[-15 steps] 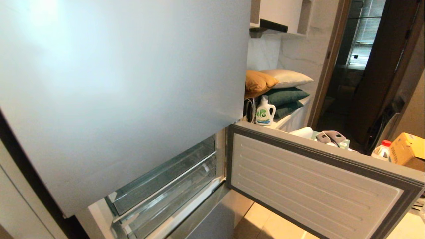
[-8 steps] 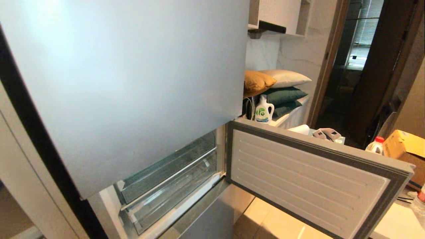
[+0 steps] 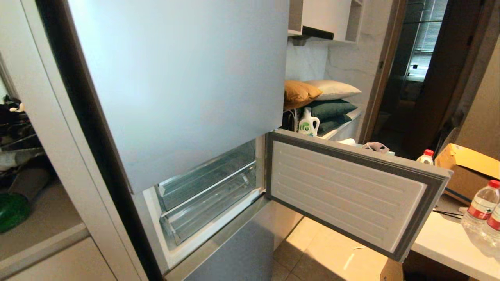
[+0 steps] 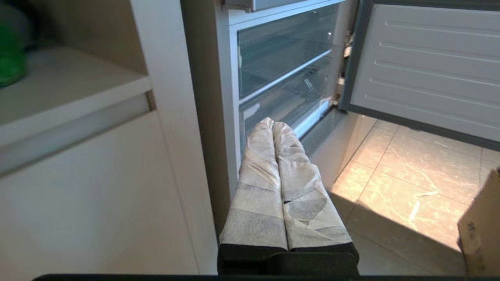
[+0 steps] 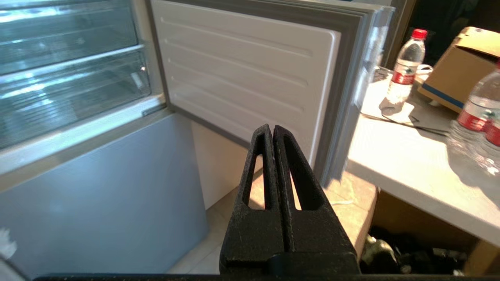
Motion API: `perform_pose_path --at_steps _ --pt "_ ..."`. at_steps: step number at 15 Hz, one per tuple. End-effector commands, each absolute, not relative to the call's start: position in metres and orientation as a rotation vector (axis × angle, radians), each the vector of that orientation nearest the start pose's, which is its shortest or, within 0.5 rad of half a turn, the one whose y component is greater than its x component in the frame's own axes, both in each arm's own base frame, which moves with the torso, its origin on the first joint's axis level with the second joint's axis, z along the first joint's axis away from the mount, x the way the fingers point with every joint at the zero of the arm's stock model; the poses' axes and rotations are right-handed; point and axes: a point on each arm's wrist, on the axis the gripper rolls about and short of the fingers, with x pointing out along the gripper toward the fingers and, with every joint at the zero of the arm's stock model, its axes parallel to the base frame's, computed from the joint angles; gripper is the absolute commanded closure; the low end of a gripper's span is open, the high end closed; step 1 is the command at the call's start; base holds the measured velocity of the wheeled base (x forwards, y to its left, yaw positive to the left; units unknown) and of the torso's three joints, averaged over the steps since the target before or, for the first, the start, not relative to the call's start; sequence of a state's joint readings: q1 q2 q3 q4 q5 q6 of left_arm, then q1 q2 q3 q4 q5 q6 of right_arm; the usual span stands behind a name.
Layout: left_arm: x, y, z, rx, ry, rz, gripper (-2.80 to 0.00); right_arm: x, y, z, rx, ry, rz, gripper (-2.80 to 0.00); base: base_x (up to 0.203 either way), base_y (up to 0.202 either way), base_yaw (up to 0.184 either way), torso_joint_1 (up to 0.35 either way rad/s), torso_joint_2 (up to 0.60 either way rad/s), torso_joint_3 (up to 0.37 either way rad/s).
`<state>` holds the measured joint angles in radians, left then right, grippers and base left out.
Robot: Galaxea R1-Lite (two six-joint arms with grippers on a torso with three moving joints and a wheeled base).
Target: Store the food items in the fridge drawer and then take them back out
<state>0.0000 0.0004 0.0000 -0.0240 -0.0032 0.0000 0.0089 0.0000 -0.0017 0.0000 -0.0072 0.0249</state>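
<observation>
Broadly, scene: a tall fridge with its big silver-blue upper door panel (image 3: 175, 86) closed and the small compartment door (image 3: 347, 191) swung wide toward the robot's right.
Fridge drawer: two clear bins are stacked in the open compartment; the lower fridge drawer (image 3: 207, 210) sits pushed in, its clear front wall facing out, and looks bare inside.
Side table: to the right, beyond the open door, a white table (image 3: 441, 242) carries water bottles (image 3: 480, 203) and a cardboard box (image 3: 465, 168).
Food items: neither the bun nor the pepper shows in any view, so where they lie cannot be told.
Left gripper (image 4: 272, 124): wrapped fingers pressed together, holding nothing, low in front of the drawers.
Right gripper (image 5: 272, 128): black fingers pressed together, holding nothing, facing the open door's lower edge.
Step in hand: probably lining up on the fridge before pulling the drawer.
Doing it well: face the lower drawer squarely, stay off the open door, part the fingers before reaching, then hook the front wall centrally and pull straight.
</observation>
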Motion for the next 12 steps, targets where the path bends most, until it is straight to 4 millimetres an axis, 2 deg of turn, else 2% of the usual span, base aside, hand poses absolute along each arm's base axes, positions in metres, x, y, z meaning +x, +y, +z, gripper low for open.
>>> perform_pose_path --at_steps 1,3,8,10,12 --pt "-0.022 0.0 0.075 0.0 -0.014 -0.003 0.0 -0.023 0.0 0.076 0.021 0.0 0.002 0.0 -0.197 0.0 0.006 0.005 0.0 0.002" --pt "-0.022 0.0 0.075 0.0 -0.014 -0.005 0.0 -0.023 0.0 0.076 0.021 0.0 0.002 0.0 -0.141 0.0 0.004 -0.004 0.0 0.004" --pt "-0.022 0.0 0.075 0.0 -0.014 -0.003 0.0 -0.023 0.0 0.077 0.032 0.006 -0.009 0.0 0.0 0.0 0.0 0.005 0.0 -0.001" --pt "-0.022 0.0 0.075 0.0 -0.014 -0.003 0.0 -0.028 -0.002 0.094 0.038 -0.028 -0.076 0.0 0.0 0.0 0.0 0.0 0.0 0.0" --pt "-0.022 0.0 0.075 0.0 -0.014 -0.003 0.0 -0.028 -0.004 0.13 0.076 -0.017 -0.182 0.0 0.0 0.0 0.0 0.0 0.0 0.0"
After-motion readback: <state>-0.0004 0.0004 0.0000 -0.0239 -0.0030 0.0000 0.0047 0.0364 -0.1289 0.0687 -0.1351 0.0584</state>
